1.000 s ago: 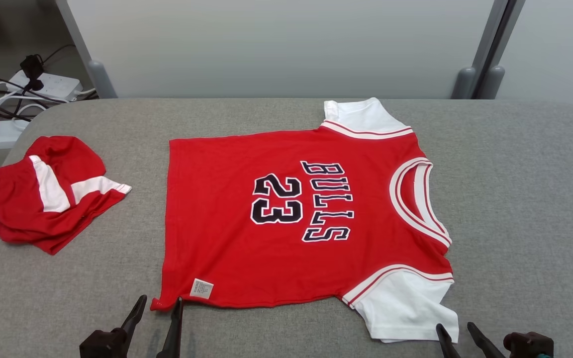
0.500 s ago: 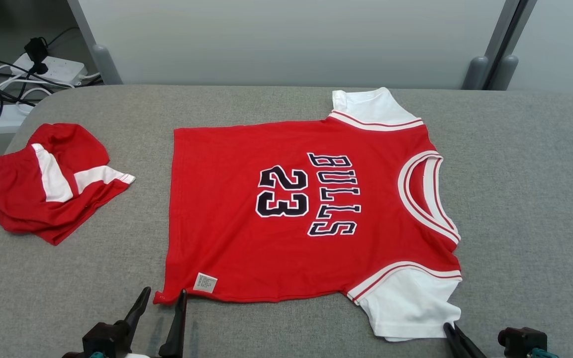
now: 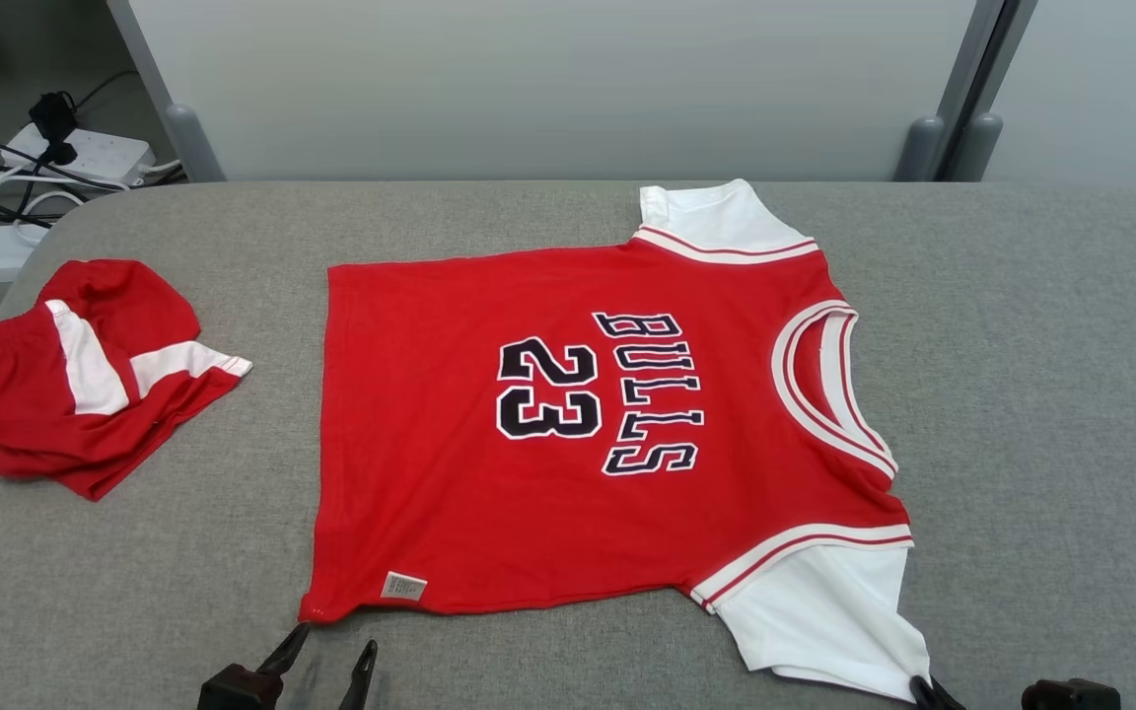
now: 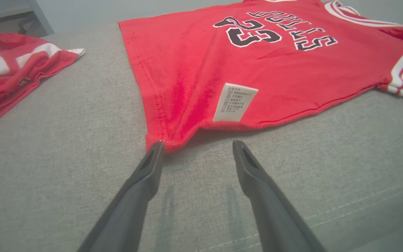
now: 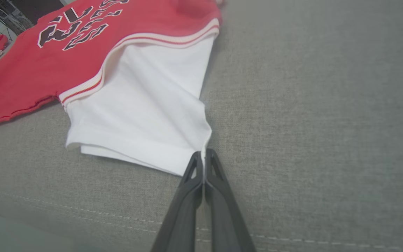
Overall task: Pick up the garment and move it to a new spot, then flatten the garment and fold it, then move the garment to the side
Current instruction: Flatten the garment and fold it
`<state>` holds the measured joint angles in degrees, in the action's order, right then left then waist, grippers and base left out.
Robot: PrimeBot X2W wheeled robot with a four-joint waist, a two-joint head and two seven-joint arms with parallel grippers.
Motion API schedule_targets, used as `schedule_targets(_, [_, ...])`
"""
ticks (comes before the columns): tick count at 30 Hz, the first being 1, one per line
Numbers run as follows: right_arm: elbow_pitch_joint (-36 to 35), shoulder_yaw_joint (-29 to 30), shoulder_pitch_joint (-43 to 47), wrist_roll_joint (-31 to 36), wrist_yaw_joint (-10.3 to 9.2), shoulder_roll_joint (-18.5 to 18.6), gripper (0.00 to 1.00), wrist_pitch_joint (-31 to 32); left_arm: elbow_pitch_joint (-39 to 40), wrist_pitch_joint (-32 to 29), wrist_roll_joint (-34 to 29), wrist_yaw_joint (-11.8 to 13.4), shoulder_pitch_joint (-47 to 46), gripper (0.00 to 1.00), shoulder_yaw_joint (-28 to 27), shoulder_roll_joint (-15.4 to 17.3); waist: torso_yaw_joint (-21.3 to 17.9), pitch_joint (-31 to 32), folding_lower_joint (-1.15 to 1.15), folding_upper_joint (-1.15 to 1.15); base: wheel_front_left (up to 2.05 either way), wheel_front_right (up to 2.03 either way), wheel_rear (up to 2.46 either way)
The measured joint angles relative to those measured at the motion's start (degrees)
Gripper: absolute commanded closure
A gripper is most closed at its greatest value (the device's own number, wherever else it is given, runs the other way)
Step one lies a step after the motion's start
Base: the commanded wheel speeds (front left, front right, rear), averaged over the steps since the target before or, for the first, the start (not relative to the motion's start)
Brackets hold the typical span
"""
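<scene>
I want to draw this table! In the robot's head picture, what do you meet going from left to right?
red shorts → white label → number 23 → word BULLS → neckline → right gripper, shut on the white sleeve corner

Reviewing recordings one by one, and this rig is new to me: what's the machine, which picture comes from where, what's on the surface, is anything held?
A two-armed robot; each arm ends in a gripper with two long dark fingers. One picture looks down from its head; the other two look along each gripper from its wrist. On the grey padded table lies a red Bulls 23 jersey, spread flat, with a crumpled red-and-white garment at the robot's left. The right gripper is shut on a corner of the jersey's near white sleeve. The left gripper is open at the jersey's hem corner, holding nothing.
</scene>
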<state>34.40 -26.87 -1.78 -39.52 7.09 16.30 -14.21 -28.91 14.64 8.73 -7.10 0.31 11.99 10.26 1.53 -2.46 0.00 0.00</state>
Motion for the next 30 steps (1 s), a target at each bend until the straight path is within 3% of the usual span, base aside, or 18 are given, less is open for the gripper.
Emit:
schedule_targets(5, [-0.02,-1.34,-0.53,-0.35,0.0,0.1,1.0,0.0,-3.54,0.0,-4.3,0.0,-5.52,0.0,3.07,4.31,-0.48,-1.37,0.0,0.0,0.0,0.0,0.0])
schedule_targets(10, [0.04,-1.92,-1.71,-0.37,0.0,0.08,1.0,0.0,-8.7,0.0,-6.39,-0.01,-8.49,0.0,6.03,5.44,-0.82,-2.13,0.0,0.0,0.0,0.0,0.0])
schedule_targets(18, [0.09,-2.18,-2.66,-0.81,0.14,0.09,1.0,0.0,-10.22,0.01,-7.95,-0.29,-10.42,0.0,8.39,5.93,-0.98,-2.84,0.0,0.0,0.0,0.0,0.0])
schedule_targets(22, [0.02,-2.3,-2.94,-0.81,0.15,0.09,1.0,-0.02,-10.89,0.0,-9.68,1.41,-10.76,0.07,9.32,6.59,-1.15,-3.28,0.0,0.0,0.0,0.0,0.0])
schedule_targets(25, [0.01,-2.33,-3.3,-0.82,0.15,0.11,1.0,-0.02,-10.35,0.0,-10.26,3.37,-11.43,0.0,9.44,7.15,-1.18,-3.56,0.0,0.0,0.0,0.0,0.0])
schedule_targets(30, [0.03,-2.34,-3.56,-0.97,0.15,0.1,1.0,-0.02,-10.09,0.01,-10.73,4.63,-11.42,0.0,10.4,7.22,-1.07,-3.66,0.0,0.0,0.0,0.0,0.0])
